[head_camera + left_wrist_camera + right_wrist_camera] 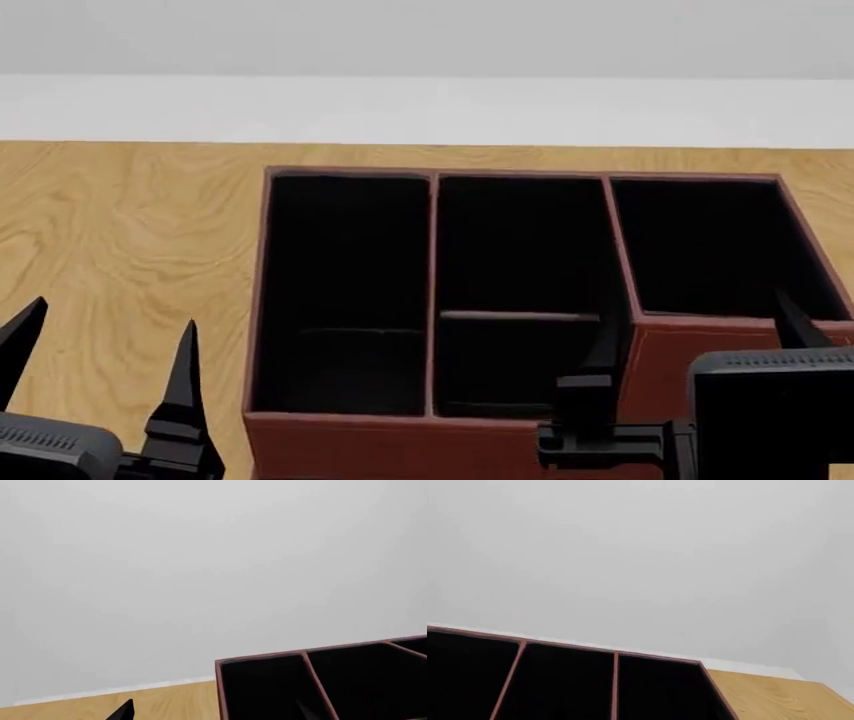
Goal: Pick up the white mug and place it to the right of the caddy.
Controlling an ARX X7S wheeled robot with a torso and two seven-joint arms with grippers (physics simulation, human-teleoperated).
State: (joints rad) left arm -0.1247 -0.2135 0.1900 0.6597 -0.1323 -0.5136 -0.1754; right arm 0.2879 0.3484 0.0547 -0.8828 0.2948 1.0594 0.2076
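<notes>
The caddy (pixel 521 245) is a reddish-brown box with black compartments, filling the middle of the head view; its rim also shows in the left wrist view (pixel 267 656) and the right wrist view (pixel 567 646). The white mug is out of view in every frame. My left gripper (pixel 107 335) hangs open just left of the caddy's front corner, with nothing between its fingers (pixel 125 710). Over the caddy's front right part, my right gripper (pixel 701 335) also stands open and empty. Its fingers do not show in the right wrist view.
The caddy stands on a light wooden table (pixel 120 220). A white wall (pixel 427 100) runs right behind the table's far edge. Bare wood shows to the left of the caddy and at its far right corner (pixel 774 695).
</notes>
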